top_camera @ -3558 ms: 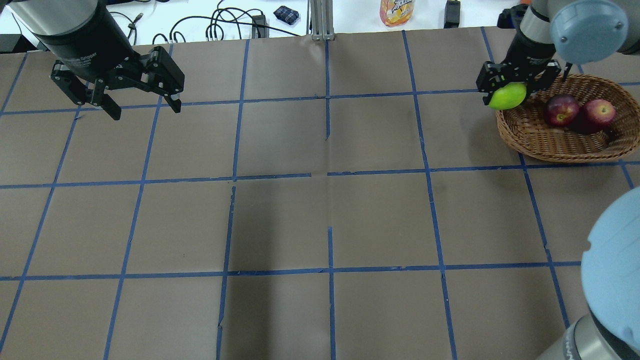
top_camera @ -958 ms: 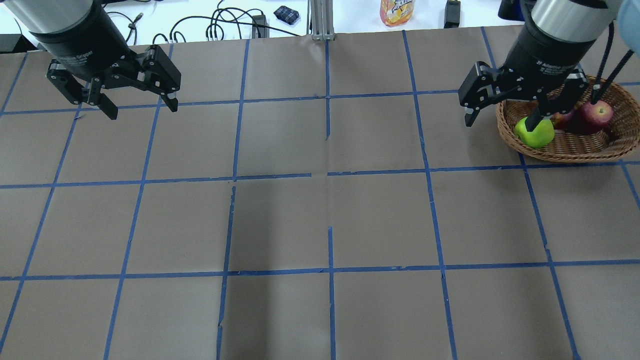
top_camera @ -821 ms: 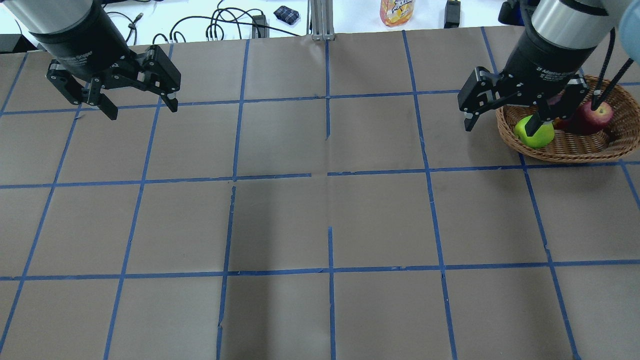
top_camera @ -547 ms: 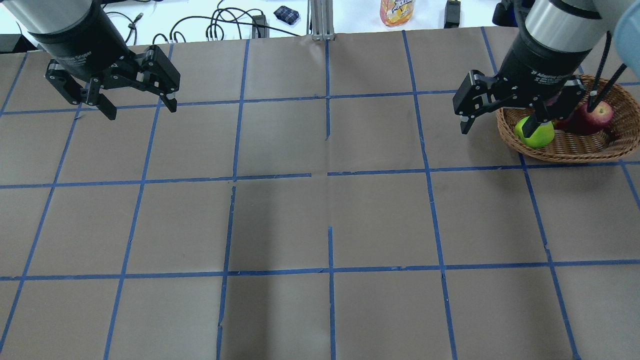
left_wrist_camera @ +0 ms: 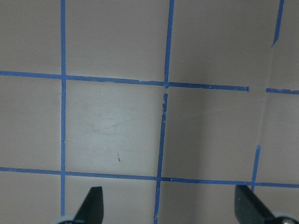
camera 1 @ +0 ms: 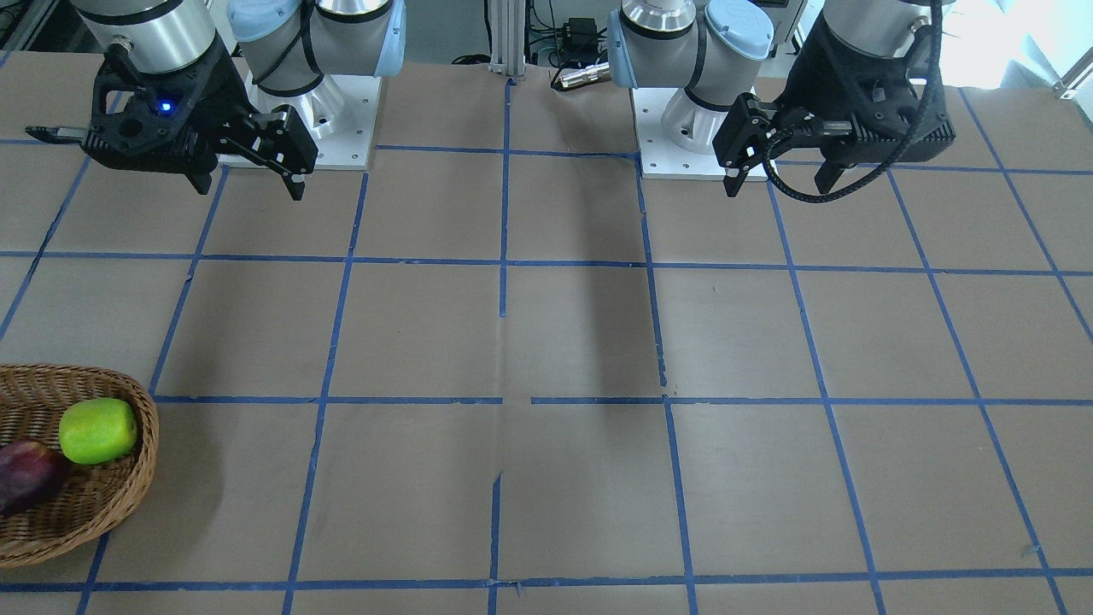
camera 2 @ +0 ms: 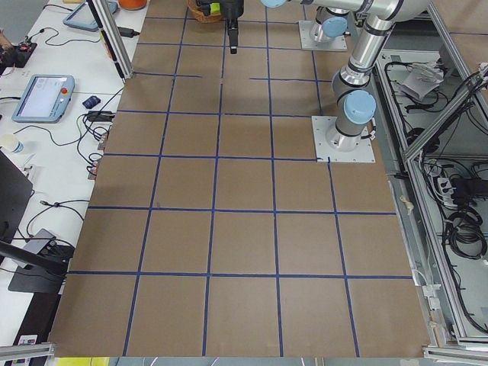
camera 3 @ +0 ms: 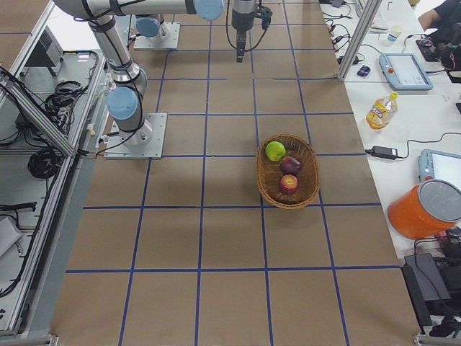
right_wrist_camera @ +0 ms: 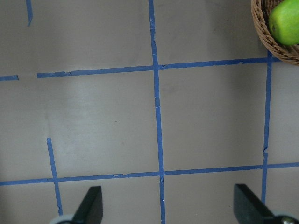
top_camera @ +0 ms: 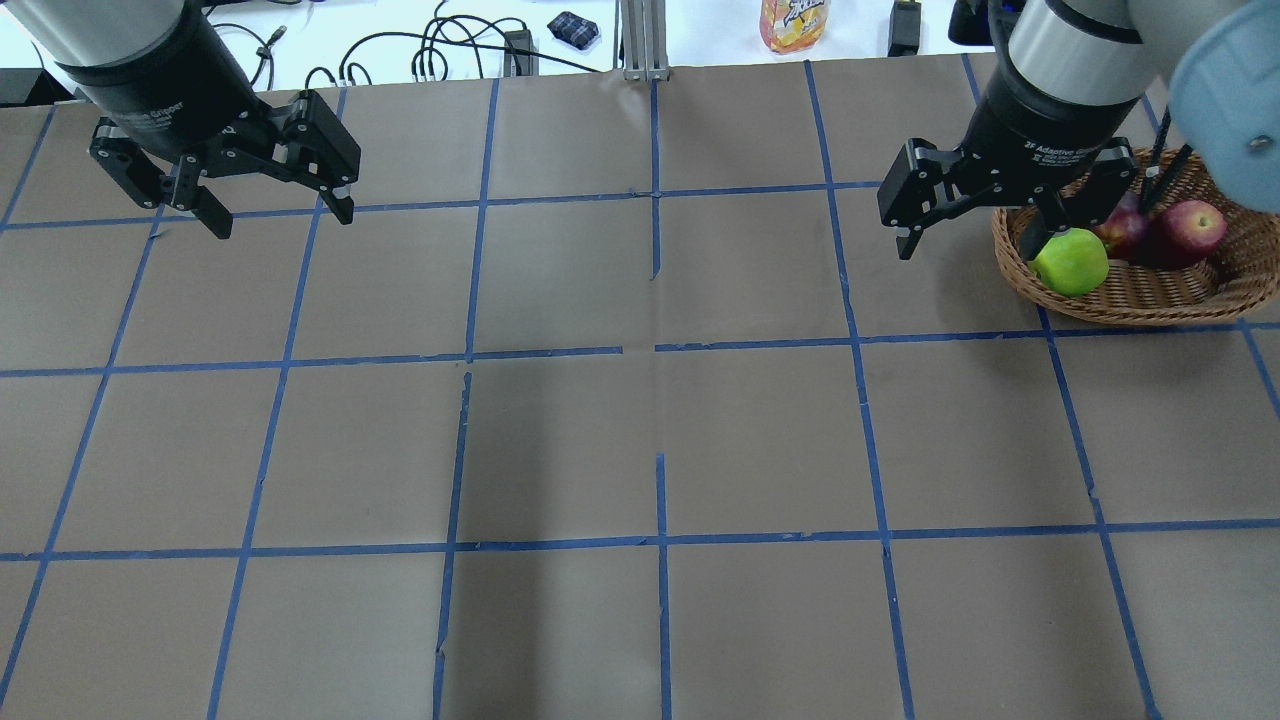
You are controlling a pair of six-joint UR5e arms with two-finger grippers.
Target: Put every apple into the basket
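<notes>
The wicker basket (top_camera: 1130, 308) sits at the far right of the table. In it lie the lime green apple (top_camera: 1072, 262), the dark maroon apple (top_camera: 1122, 228) and the red apple (top_camera: 1197, 225). My right gripper (top_camera: 968, 248) is open and empty, raised just left of the basket's left rim. The right wrist view shows the green apple (right_wrist_camera: 285, 23) and the basket rim (right_wrist_camera: 266, 39) at its top right corner. My left gripper (top_camera: 285, 222) is open and empty over the far left of the table. The front view shows the basket (camera 1: 128, 487) with the green apple (camera 1: 98, 430) at bottom left.
The table is brown paper with a blue tape grid. Beyond its far edge lie cables (top_camera: 440, 50), an orange drink bottle (top_camera: 793, 22) and a metal post (top_camera: 643, 40). The side bench holds a tablet (camera 3: 405, 70) and an orange container (camera 3: 425, 209).
My right gripper held the green apple beside the basket, let it go into the basket, and has since moved left, away from the rim. The left arm has not moved.
</notes>
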